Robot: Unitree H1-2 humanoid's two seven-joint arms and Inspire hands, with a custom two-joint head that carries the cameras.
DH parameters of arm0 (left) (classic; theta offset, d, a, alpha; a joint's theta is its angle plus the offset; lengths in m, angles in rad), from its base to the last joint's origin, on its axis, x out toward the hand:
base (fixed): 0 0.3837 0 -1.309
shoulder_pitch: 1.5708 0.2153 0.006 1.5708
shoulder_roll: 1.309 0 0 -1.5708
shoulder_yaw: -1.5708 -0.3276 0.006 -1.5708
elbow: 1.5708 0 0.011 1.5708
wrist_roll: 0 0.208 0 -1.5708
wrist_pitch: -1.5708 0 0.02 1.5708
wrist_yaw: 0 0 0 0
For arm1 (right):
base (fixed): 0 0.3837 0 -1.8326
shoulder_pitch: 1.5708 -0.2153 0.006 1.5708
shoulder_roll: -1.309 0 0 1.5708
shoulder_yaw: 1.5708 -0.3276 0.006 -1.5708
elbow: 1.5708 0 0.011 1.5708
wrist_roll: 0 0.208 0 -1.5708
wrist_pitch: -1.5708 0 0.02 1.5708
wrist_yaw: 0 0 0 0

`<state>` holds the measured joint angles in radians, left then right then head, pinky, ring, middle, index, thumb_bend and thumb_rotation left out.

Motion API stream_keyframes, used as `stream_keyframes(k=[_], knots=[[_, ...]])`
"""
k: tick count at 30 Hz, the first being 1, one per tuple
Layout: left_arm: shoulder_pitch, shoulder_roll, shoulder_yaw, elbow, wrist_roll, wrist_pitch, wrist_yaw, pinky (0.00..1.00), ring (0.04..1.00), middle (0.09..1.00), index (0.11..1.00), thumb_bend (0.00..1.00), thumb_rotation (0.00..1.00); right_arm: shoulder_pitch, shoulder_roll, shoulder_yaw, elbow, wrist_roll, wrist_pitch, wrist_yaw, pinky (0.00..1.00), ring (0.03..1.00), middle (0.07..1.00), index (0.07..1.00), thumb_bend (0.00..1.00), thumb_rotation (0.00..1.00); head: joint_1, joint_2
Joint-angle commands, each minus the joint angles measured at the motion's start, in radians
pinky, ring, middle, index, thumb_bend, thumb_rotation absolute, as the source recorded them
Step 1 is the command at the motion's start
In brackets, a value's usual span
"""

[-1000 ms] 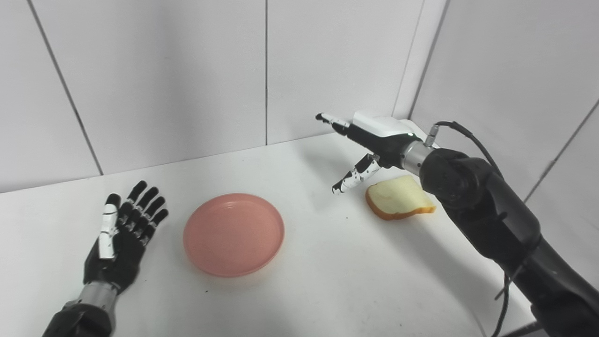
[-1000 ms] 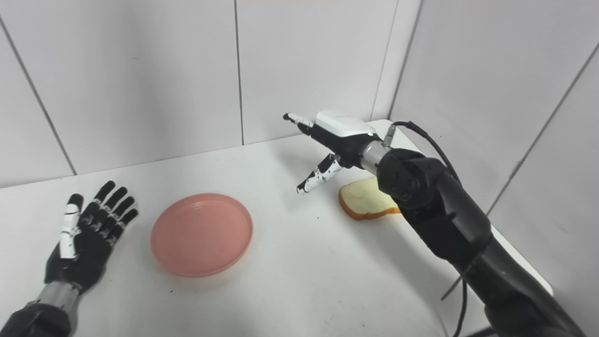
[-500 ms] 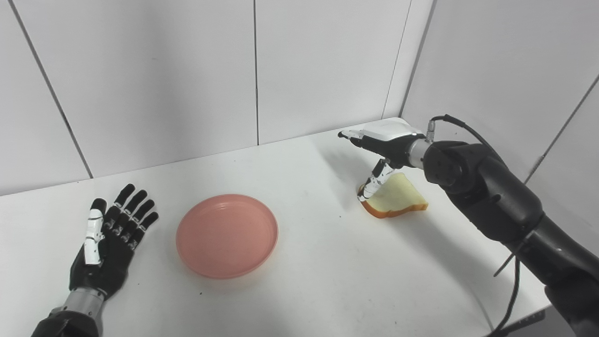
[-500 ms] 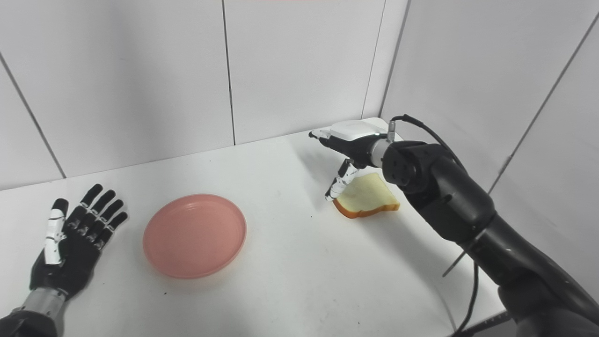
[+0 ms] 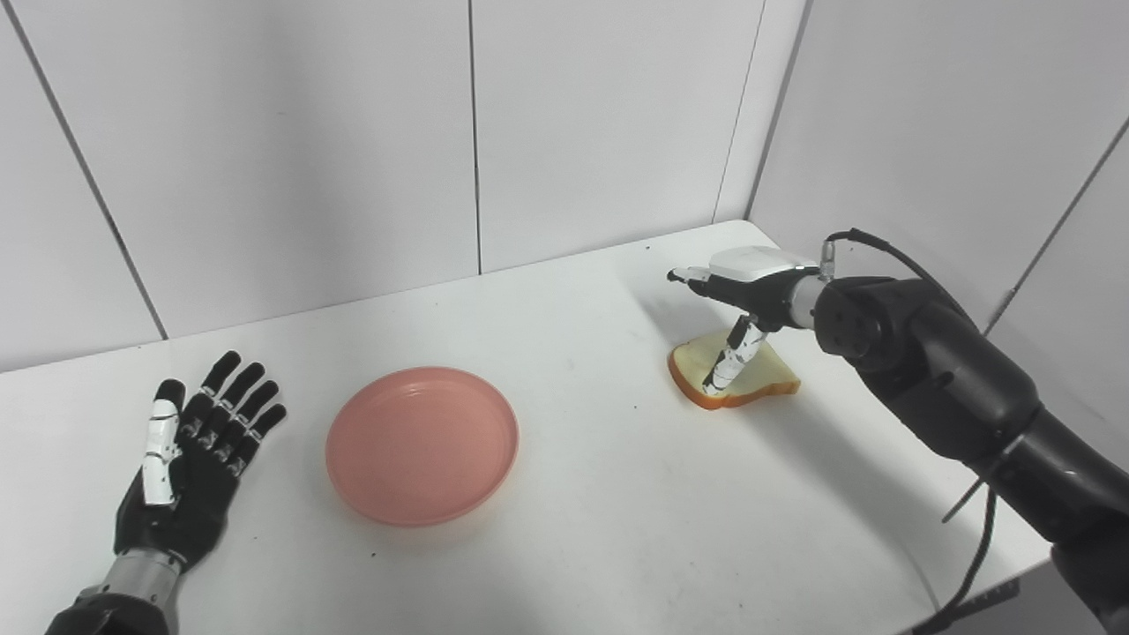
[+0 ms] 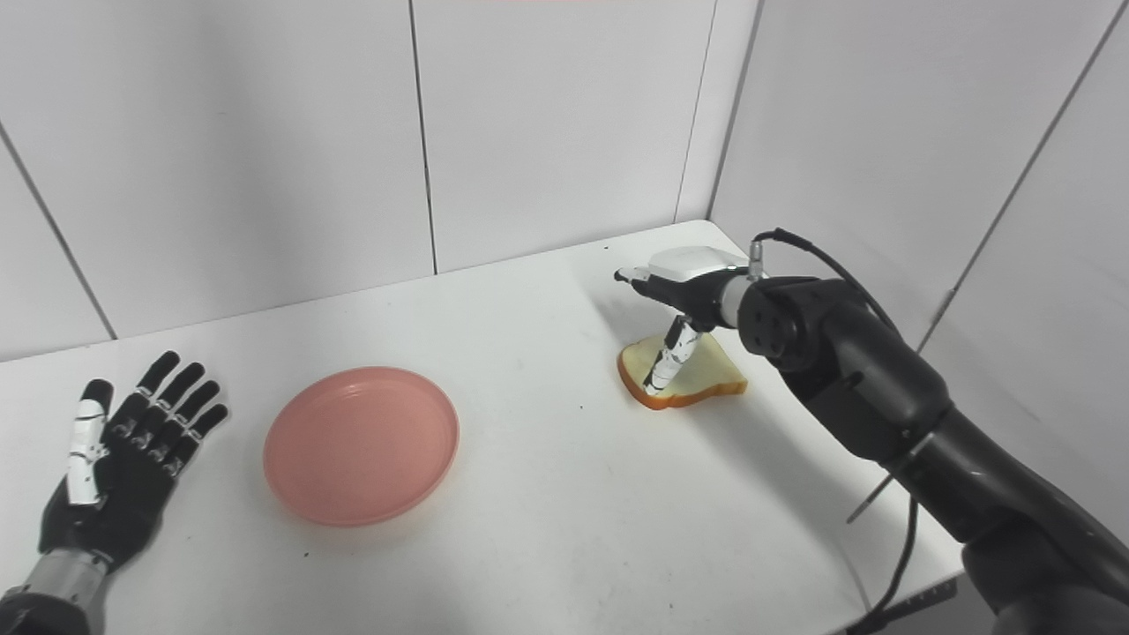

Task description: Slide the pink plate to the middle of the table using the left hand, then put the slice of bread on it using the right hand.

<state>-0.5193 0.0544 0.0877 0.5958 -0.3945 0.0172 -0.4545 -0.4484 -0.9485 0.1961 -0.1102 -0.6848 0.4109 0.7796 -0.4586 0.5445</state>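
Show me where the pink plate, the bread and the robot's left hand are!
pink plate [image 5: 422,444]: left eye view, on its flat middle.
bread [image 5: 769,374]: left eye view, on its pale top face.
left hand [image 5: 181,474]: left eye view, on its open palm.

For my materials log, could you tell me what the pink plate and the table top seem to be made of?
Pink plate: likely plastic, matte; uniform colour, thin moulded rim, soft sheen. Table: smooth white surface, perhaps laminate; faint reflections and small dark specks.
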Motion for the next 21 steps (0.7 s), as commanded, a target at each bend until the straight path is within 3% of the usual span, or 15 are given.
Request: stream_keyframes(k=[1, 6, 16, 21], knots=[[0.031, 0.014, 0.003, 0.027, 0.010, 0.059, 0.021, 0.91, 0.929, 0.932, 0.921, 0.59, 0.96, -0.031, -0.042, -0.022, -0.002, -0.009, 0.023, 0.004, 0.83, 0.952, 1.000, 1.000, 1.00, 0.28, 0.004, 0.002], [0.036, 0.013, 0.001, 0.024, 0.018, 0.058, 0.032, 0.91, 0.923, 0.929, 0.922, 0.60, 0.96, -0.032, -0.045, -0.004, 0.020, -0.030, 0.033, 0.029, 0.76, 0.930, 1.000, 1.000, 1.00, 0.33, 0.005, 0.004], [0.035, 0.020, 0.005, 0.041, 0.006, 0.060, 0.013, 0.92, 0.931, 0.935, 0.923, 0.61, 0.95, -0.020, -0.033, 0.000, 0.022, -0.026, 0.015, 0.033, 0.89, 0.986, 1.000, 1.000, 1.00, 0.28, 0.003, 0.014], [0.039, 0.025, -0.002, 0.032, 0.013, 0.062, 0.017, 0.91, 0.928, 0.932, 0.919, 0.61, 0.96, -0.005, -0.045, 0.008, 0.033, -0.042, -0.010, 0.019, 0.85, 0.964, 1.000, 1.000, 1.00, 0.28, 0.005, 0.020]])
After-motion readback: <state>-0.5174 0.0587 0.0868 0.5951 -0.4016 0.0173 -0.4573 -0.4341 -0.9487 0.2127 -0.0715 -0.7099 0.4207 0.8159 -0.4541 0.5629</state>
